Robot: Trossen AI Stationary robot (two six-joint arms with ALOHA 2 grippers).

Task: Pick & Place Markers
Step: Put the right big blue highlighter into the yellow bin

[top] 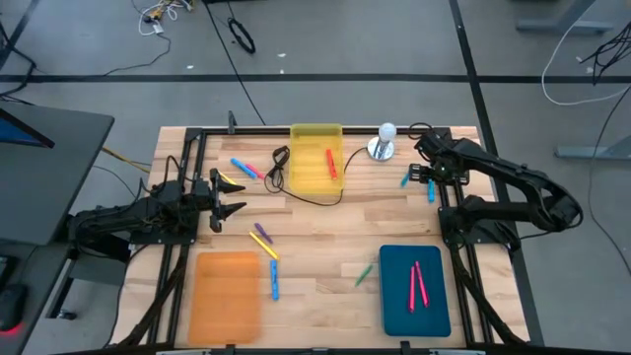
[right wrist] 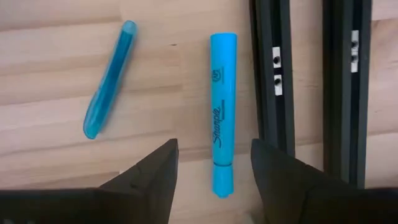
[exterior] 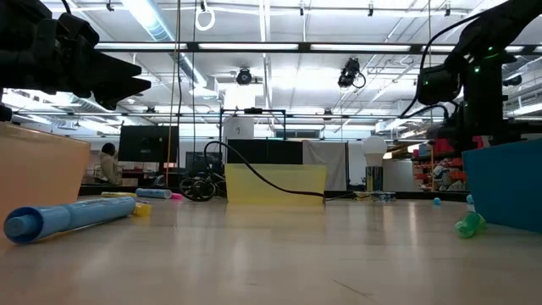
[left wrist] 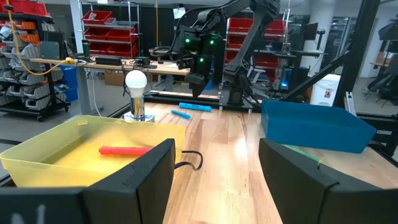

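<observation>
R fingers point(right wrist: 214, 163): spread apart, nothing gripped; blue Sharpie marker point(right wrist: 222, 115) lies lengthwise between the tips, its lower end in the gap, not touching.
Beside: 2nd blue marker point(right wrist: 109, 79), slanted, off to one side of R fingers.
In the way: black frame rails point(right wrist: 270, 78) run right along the other finger, close to the Sharpie.
L fingers point(left wrist: 214, 171): apart, empty, over table point(top: 325, 237); yellow tray point(left wrist: 68, 152) w/ red marker point(left wrist: 125, 150) just ahead of one tip, teal tray point(left wrist: 314, 124) ahead of the other.
Other markers: pink pair in teal tray point(top: 418, 284); green one point(top: 365, 273) beside it; yellow, purple, blue near orange tray point(top: 228, 291).
Clutter: black cable point(top: 296, 192), white bulb on stand point(top: 383, 141).
Hard to see: low view cuts off part of both arms.
</observation>
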